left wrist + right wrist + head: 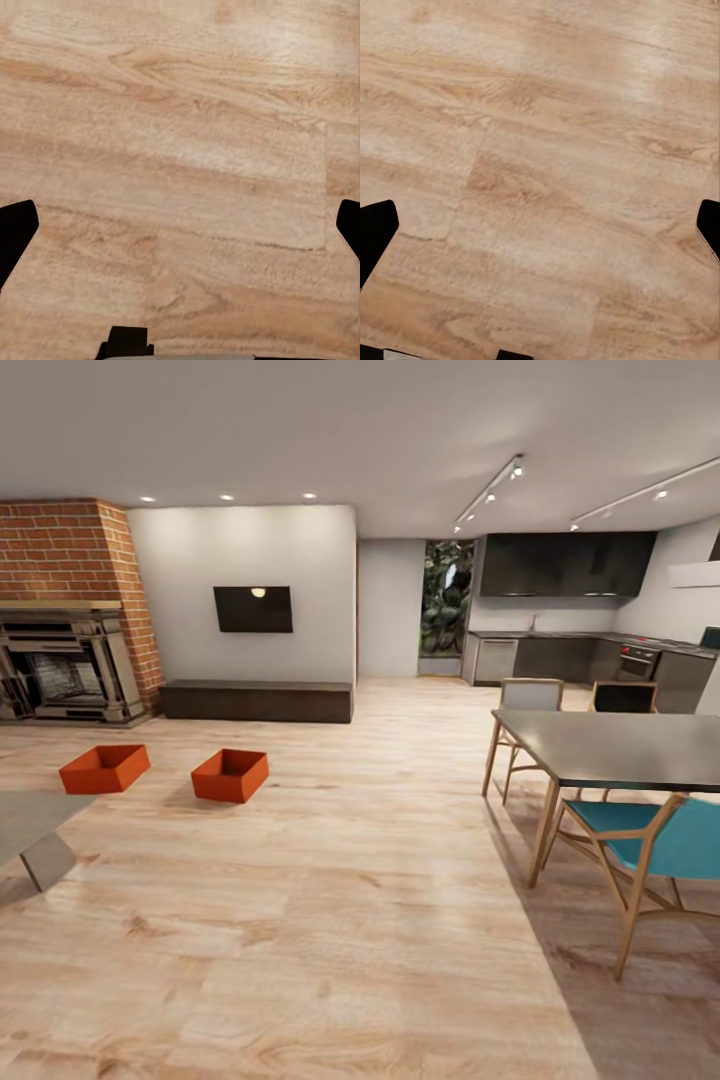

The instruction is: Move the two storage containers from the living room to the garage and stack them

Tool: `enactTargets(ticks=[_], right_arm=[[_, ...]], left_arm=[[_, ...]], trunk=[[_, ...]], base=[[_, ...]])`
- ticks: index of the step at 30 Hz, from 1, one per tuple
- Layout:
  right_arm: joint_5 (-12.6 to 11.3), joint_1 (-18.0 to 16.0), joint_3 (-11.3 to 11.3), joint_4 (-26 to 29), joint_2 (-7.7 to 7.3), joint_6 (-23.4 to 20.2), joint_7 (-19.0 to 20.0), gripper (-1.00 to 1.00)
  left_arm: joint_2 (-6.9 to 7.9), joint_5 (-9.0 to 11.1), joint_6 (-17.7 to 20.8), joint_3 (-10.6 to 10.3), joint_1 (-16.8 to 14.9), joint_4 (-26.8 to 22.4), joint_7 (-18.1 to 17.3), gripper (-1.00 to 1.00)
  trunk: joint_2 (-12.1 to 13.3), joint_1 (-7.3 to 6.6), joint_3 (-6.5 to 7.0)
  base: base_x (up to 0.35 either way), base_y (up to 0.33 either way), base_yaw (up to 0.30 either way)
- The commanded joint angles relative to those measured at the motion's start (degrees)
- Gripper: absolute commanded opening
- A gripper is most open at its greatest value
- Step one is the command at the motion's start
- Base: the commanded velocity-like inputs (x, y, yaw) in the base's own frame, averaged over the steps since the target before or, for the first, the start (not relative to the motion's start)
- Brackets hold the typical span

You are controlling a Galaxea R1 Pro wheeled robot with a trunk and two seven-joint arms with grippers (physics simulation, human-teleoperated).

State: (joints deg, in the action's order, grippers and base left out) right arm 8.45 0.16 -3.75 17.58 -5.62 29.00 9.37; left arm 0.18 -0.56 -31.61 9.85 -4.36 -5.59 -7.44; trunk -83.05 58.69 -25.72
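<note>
Here, two orange-red open-topped storage containers [104, 768] [231, 775] on wood floor [360, 920], left fingers [15, 236] and right fingers [375, 236] spread wide, empty.

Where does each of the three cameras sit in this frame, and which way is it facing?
Head view: on the robot's head, facing forward across the light wood plank floor toward two orange-red box containers, a brick fireplace and a dark dining table.
Left wrist view: near the left end effector, facing the planks; dark fingertips at both edges.
Right wrist view: near the right end effector, likewise; fingertips wide apart.
Shared: both wrist views show the same plank floor between open fingers.
</note>
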Motion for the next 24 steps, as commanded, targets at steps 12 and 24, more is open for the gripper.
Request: enactTargets(ticks=[12, 24], right_arm=[[0.53, 0.02, -0.56, 0.09, 0.04, 0.09, 0.21, 1.00], [0.60, 0.02, -0.50, 0.09, 0.04, 0.09, 0.21, 1.00]], left_arm=[[0.00, -0.05, -0.09, 0.45, -0.04, 0.05, -0.47, 1.00], [0.00, -0.05, -0.08, 0.45, -0.04, 0.05, -0.47, 1.00]], trunk=[[-0.02, 0.04, -0.05], [-0.02, 0.04, -0.20]], base=[[0.326, 0.000, 0.000], [0.326, 0.000, 0.000]])
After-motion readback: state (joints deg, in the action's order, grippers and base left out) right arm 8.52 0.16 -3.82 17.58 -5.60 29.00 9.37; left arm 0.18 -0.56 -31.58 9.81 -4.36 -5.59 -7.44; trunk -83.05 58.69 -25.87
